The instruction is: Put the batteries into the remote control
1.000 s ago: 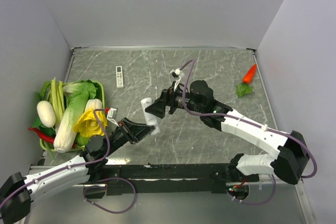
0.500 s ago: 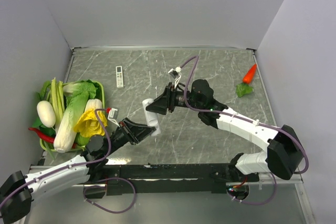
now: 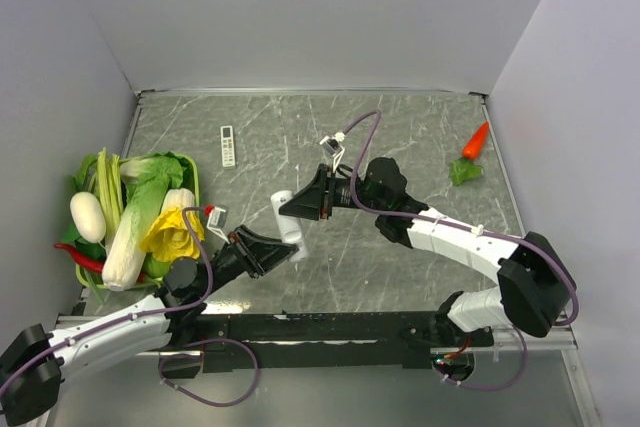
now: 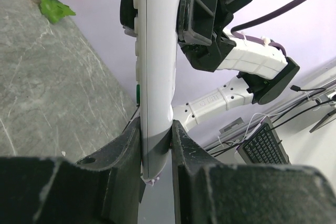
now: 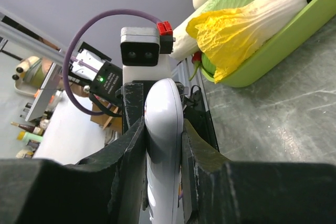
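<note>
The remote control (image 3: 284, 215), a plain white bar, hangs above the table's middle, held at both ends. My left gripper (image 3: 278, 248) is shut on its near end; in the left wrist view the remote control (image 4: 156, 51) rises from between the left gripper's (image 4: 156, 132) two pads. My right gripper (image 3: 293, 205) is shut on the far end, and in the right wrist view both fingers of the right gripper (image 5: 164, 127) press the sides of the remote control (image 5: 164, 145). The batteries are out of view.
A green tray (image 3: 192, 175) of cabbage, celery, white radishes and a red chilli stands at the left. A slim white remote with buttons (image 3: 228, 145) lies behind it. A toy carrot (image 3: 474, 143) lies at the far right, near the wall.
My right gripper turned a little at the remote's far end and its jaws closed onto it. The left gripper and the remote stayed where they were.
</note>
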